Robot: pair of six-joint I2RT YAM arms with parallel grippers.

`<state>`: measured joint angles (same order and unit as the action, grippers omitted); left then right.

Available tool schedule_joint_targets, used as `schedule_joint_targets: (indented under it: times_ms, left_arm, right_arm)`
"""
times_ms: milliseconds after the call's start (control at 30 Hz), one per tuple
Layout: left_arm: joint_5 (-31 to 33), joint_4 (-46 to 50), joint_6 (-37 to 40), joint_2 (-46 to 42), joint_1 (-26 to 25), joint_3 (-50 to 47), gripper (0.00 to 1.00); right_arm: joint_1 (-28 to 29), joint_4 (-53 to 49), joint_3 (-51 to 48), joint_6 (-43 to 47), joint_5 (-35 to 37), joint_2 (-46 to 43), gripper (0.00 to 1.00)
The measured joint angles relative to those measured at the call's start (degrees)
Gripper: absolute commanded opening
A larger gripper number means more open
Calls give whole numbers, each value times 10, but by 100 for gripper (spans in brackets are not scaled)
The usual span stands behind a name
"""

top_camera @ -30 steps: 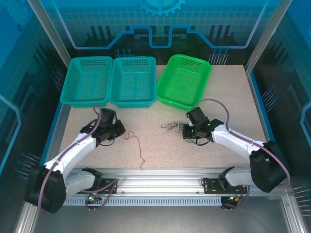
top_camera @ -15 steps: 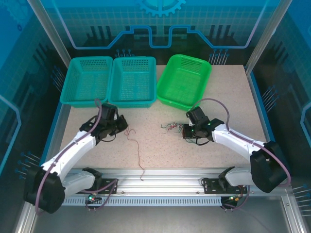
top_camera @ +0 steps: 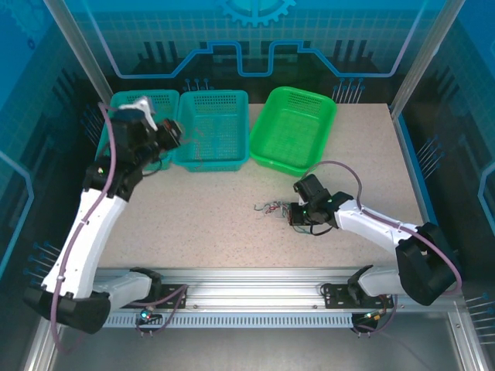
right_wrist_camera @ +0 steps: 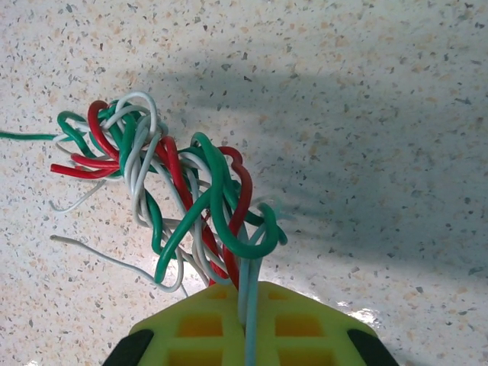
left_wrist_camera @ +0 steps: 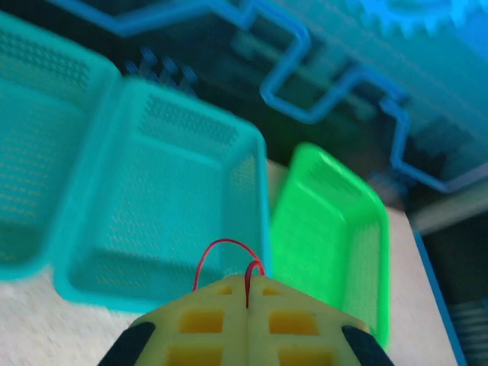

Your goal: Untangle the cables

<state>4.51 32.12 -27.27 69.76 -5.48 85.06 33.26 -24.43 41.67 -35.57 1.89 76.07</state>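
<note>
Speckled beige tabletop [top_camera: 193,232] spans mid-frame, with blue circuit-patterned walls [top_camera: 247,39] behind. A left teal basket [top_camera: 162,100], a middle teal basket [top_camera: 216,135] and a green basket [top_camera: 290,131] line its upper edge. Right gripper [top_camera: 292,216], centre-right, is clamped on the tangled cables [right_wrist_camera: 168,191] lying on the table. Left gripper [top_camera: 175,134], upper left above the teal baskets, pinches one red cable [left_wrist_camera: 227,255].

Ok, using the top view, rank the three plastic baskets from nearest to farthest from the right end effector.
1. Bright green plastic basket, straight behind the right end effector.
2. Middle teal mesh plastic basket, back-left.
3. Leftmost teal mesh plastic basket, far back-left corner.
</note>
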Motion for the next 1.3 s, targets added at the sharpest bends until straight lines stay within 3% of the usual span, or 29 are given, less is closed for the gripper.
schedule_joint_targets:
  times_ms: [233, 500, 767, 833, 1000, 1167, 1300]
  left_arm:
    - [13, -9, 7, 147, 128, 155, 0]
    - [12, -15, 7, 280, 181, 271, 0]
    - [10, -17, 9, 381, 203, 266, 2]
    - [10, -20, 15, 396, 205, 243, 26]
    - [2, -21, 13, 409, 210, 184, 43]
    - [-31, -42, -14, 384, 212, 124, 46]
    - [-89, -56, -57, 308, 212, 78, 42]
  right_arm:
    - [2, -2, 0, -2, -4, -9, 1]
    - [2, -8, 0, -2, -4, -26, 1]
    - [2, -26, 0, -5, -4, -52, 2]
    - [2, -34, 0, -5, -5, -64, 2]
    - [7, -57, 5, -7, -7, -95, 4]
    - [9, -78, 34, -6, -9, -113, 4]
    - [9, -82, 56, -6, -16, -112, 4]
